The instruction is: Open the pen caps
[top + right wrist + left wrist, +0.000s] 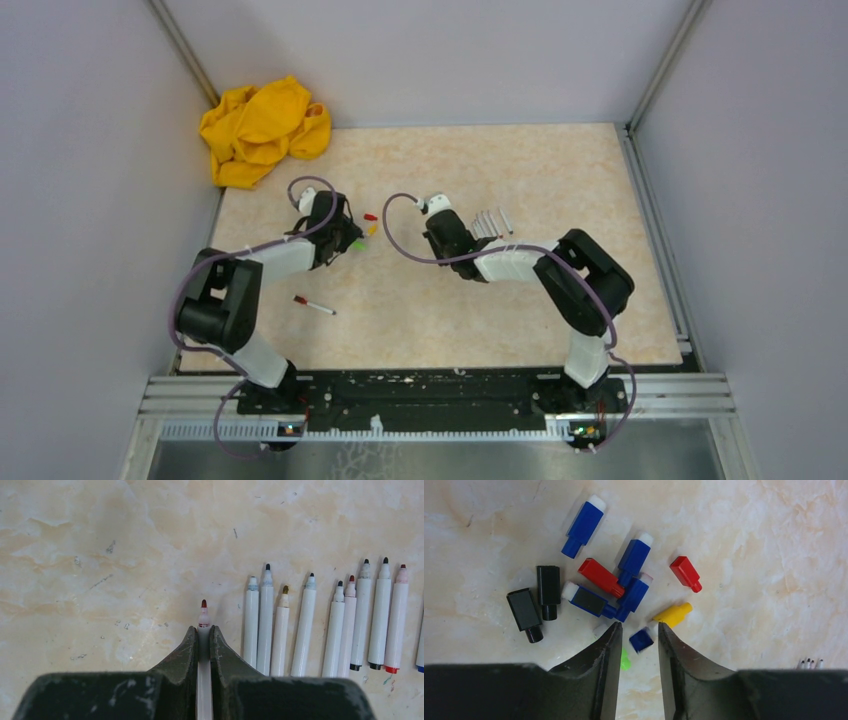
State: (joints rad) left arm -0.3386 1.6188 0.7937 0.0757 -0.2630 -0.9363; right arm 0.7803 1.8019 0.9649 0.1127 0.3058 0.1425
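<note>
One uncapped marker, clamped in the right pincer, appears only wrist-side.

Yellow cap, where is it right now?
In the left wrist view, the yellow cap lies at the right edge of the cap pile, below a lone red cap and just beyond the left gripper.

Beige table: caps, markers, cloth.

End effector hangs spread above loose pen caps.
</note>
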